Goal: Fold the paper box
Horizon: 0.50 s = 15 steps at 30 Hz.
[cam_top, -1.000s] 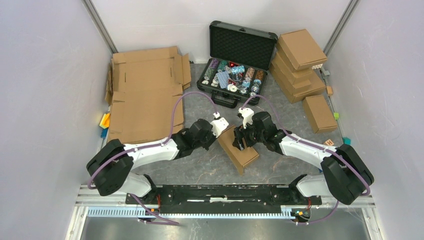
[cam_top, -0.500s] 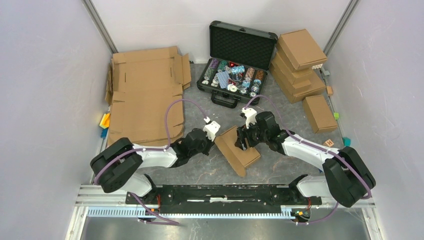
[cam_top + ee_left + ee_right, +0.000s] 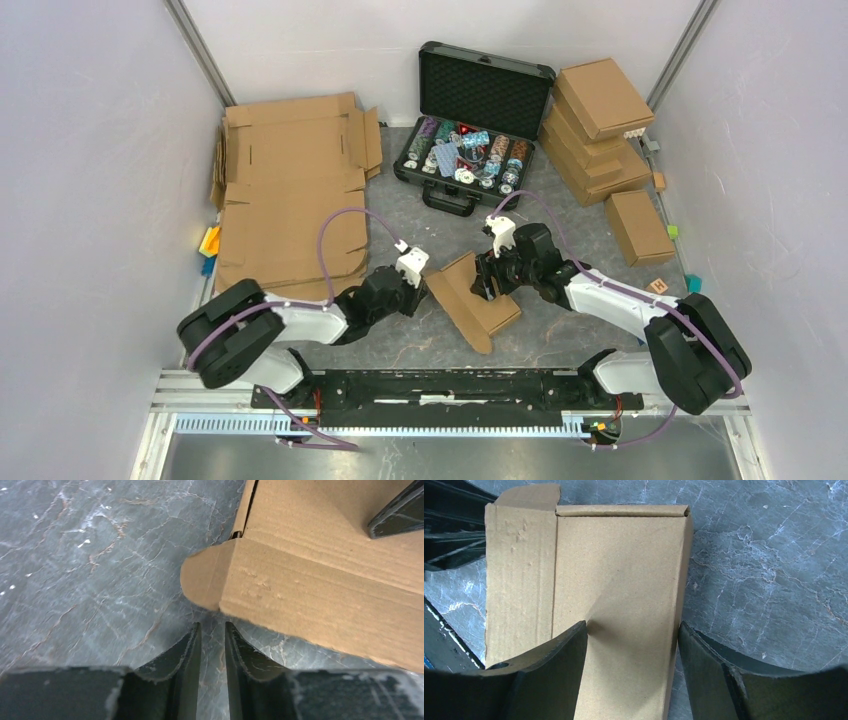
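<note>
Top external view first: find the paper box [image 3: 472, 298] lying slantwise on the grey table [image 3: 590, 240], near the front middle, between the two arms, on the near side of the open black case [image 3: 478, 110] and to the right of the big cardboard sheets [image 3: 290, 200]. Judge the step as closing a side wall by turning in the rounded tab [image 3: 202, 577] at the box's corner. To do it well, pin the main panel [image 3: 624, 570] flat with the right gripper [image 3: 634, 630], pressing without deepening the dent showing beside its fingertip. Bring the left gripper [image 3: 212, 630] low along the table and set its tips against the tab. Push along the scored fold rather than across it, slowly, watching for the box sliding or twisting. Read the right jaws as spread wide and clamping nothing: one finger [image 3: 559, 680] resting on the panel, the other [image 3: 719, 680] down just beside the box's outer edge, over bare table. Read the left jaws as almost closed, with only a thin slit between, nothing held, tips just short of the tab and seemingly not touching it.
</note>
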{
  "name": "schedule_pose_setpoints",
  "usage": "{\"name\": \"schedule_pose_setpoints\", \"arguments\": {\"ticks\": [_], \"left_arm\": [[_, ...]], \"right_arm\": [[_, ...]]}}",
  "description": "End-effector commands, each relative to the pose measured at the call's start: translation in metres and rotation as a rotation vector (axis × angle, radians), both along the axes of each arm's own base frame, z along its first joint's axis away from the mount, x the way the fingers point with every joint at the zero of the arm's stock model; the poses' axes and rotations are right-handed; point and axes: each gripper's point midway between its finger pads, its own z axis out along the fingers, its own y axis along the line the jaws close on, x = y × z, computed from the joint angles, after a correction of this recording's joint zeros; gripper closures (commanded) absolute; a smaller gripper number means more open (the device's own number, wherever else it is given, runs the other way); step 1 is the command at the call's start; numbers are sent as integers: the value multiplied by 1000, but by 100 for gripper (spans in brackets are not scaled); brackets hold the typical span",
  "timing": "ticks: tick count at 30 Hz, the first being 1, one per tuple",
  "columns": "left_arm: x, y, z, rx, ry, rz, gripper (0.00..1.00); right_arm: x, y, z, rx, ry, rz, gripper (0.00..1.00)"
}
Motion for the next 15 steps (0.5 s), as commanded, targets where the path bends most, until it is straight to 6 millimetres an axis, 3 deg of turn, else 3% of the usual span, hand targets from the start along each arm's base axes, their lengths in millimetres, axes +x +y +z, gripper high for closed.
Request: {"name": "schedule_pose_setpoints", "arguments": {"ticks": [1, 9, 15], "left_arm": [[-4, 9, 26, -80, 34, 97, 67], [-13, 18, 76, -182, 51, 139, 48], [-2, 14, 93, -223, 20, 107, 31]], "right_arm": [[-17, -15, -20, -69, 66, 5, 29], [-17, -15, -20, -72, 73, 10, 29], [-16, -13, -18, -70, 76, 15, 29]]}}
